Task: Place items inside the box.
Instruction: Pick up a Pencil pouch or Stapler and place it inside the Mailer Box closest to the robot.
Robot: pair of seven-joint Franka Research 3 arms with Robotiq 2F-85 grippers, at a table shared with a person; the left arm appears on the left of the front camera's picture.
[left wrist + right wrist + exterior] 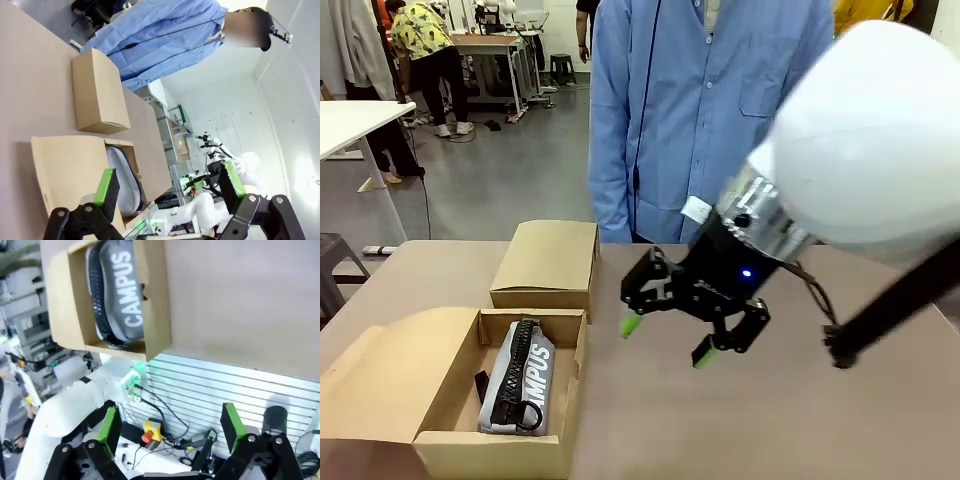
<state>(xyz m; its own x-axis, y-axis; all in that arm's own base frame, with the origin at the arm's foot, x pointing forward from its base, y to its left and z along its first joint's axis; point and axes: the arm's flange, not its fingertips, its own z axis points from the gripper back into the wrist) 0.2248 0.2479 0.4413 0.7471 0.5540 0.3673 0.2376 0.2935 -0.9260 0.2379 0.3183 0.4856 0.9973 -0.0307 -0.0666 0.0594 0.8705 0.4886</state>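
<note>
The box (496, 452) stands open at the table's near left, its wide flap lying out to the left. Inside lies a grey zip pencil case (520, 375) with white "CAMPUS" lettering and a black zip. My right gripper (667, 341) hangs over the bare table just right of the box, open and empty. In the right wrist view the right gripper (170, 422) stands wide apart, with the box (157, 305) and the pencil case (117, 290) at the upper left. My left gripper (169, 182) is open with nothing in it, off to the left of the box (70, 170) and the pencil case (122, 172).
A smaller closed cardboard box (550, 260) sits just behind the open one, and appears as the smaller box (97, 92) in the left wrist view. A person in a blue shirt (710, 110) stands at the far edge. Bare tabletop (770, 420) stretches to the right.
</note>
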